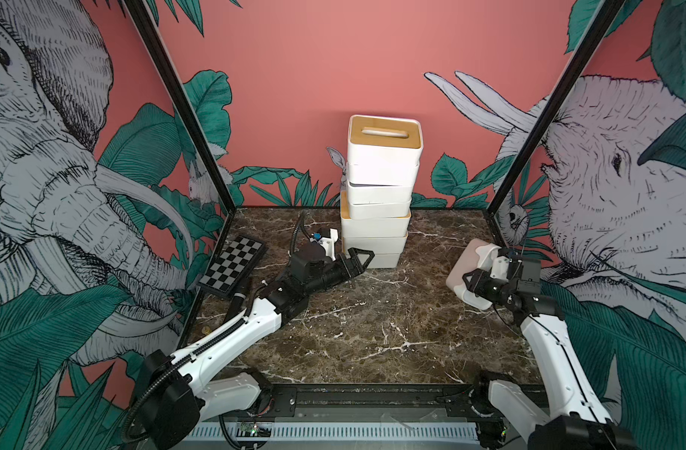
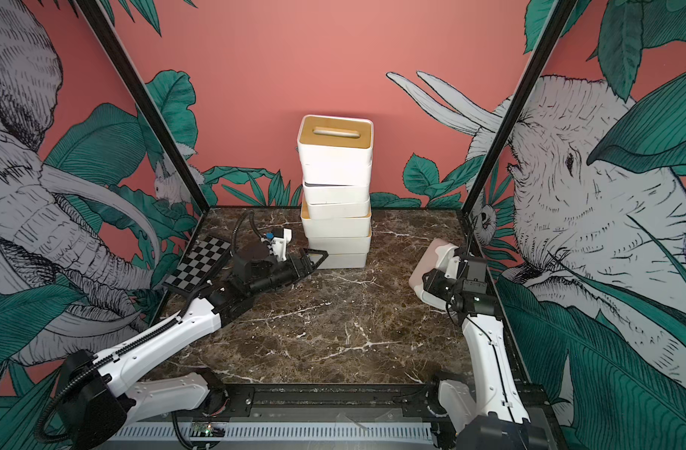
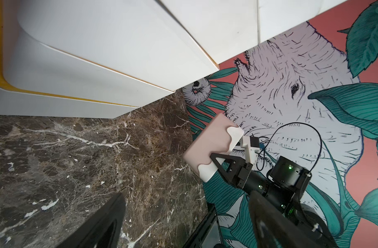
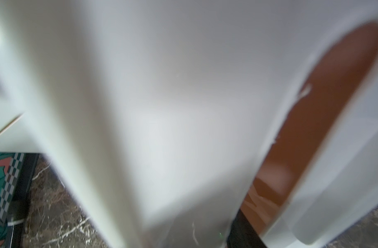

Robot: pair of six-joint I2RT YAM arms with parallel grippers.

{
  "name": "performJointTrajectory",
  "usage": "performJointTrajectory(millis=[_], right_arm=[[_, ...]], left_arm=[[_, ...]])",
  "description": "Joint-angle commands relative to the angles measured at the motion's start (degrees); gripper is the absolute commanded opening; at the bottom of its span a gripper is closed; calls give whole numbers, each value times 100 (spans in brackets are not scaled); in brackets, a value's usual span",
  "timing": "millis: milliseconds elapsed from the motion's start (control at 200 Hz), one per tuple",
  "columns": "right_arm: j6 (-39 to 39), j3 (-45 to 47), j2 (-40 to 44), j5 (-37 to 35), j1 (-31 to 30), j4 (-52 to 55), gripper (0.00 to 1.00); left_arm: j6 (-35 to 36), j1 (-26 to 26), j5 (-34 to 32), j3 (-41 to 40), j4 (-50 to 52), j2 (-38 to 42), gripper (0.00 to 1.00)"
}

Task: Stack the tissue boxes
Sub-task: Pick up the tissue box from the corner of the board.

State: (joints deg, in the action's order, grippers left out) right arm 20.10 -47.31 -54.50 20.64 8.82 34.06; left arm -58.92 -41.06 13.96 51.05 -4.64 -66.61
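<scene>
Several white tissue boxes (image 1: 376, 218) (image 2: 335, 218) stand stacked at the back middle of the marble table (image 1: 372, 319). The top one shows a bamboo lid (image 1: 384, 132) with a slot. My left gripper (image 1: 357, 260) (image 2: 313, 260) (image 3: 187, 197) lies open and empty beside the bottom of the stack (image 3: 97, 53). Near the right wall my right gripper (image 1: 474, 281) (image 2: 431, 282) is shut on a white tissue box with pale-pink drip sides (image 1: 466, 261) (image 2: 429, 265) (image 3: 209, 146). It holds this box tilted on edge. The box's white slotted lid (image 4: 162, 107) fills the right wrist view.
A black-and-white checkerboard panel (image 1: 234, 265) (image 2: 201, 263) leans at the left wall beside the left arm. Black frame posts and mural walls close in both sides and the back. A black rail (image 1: 372, 397) runs along the table's front edge.
</scene>
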Motion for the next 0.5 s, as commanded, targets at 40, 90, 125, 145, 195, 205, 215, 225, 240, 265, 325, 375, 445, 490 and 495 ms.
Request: performJointTrajectory(millis=[40,90,125,145,195,205,215,225,240,265,325,375,445,490,495], right_arm=[[-747,-360,-86,94,-428,978,16],[-796,-369,-63,-221,-768,1069,15],[-807,-367,-23,-358,-975,1077,15],[-826,-367,-16,-374,-1060,1085,15],[-850,-390,-13,-237,-1242,1125,15],[-863,-401,-14,-203,-1275,1139,15],[-879,-415,-16,-182,-1297,1160,14],[-894,-431,-14,-170,-1333,1187,14],[-927,-456,-16,-154,-1391,1233,14],[-965,-506,-6,-158,-1496,1301,14],[-1049,-607,35,-169,-1755,1395,13],[-1137,-700,36,-138,-1995,1471,13],[-1230,-815,20,-164,-2405,1498,13],[-1274,-865,-12,-190,-2679,1491,12],[-1277,-871,-14,-191,-2712,1490,12]], left_arm=[[307,28,8,-80,103,171,91],[396,32,2,-76,157,183,92],[466,29,22,-62,203,192,92],[510,34,55,-45,227,187,92],[662,36,161,-9,272,166,93],[704,36,195,-1,291,153,94],[734,36,222,12,318,147,94],[768,41,255,29,349,137,94],[820,49,309,55,399,125,94],[891,54,406,93,484,105,95],[1114,54,757,178,590,38,99],[1329,54,1064,278,715,-36,99],[1560,54,1488,424,867,-172,100],[1630,54,1758,490,887,-309,99],[1634,54,1794,492,891,-318,99]])
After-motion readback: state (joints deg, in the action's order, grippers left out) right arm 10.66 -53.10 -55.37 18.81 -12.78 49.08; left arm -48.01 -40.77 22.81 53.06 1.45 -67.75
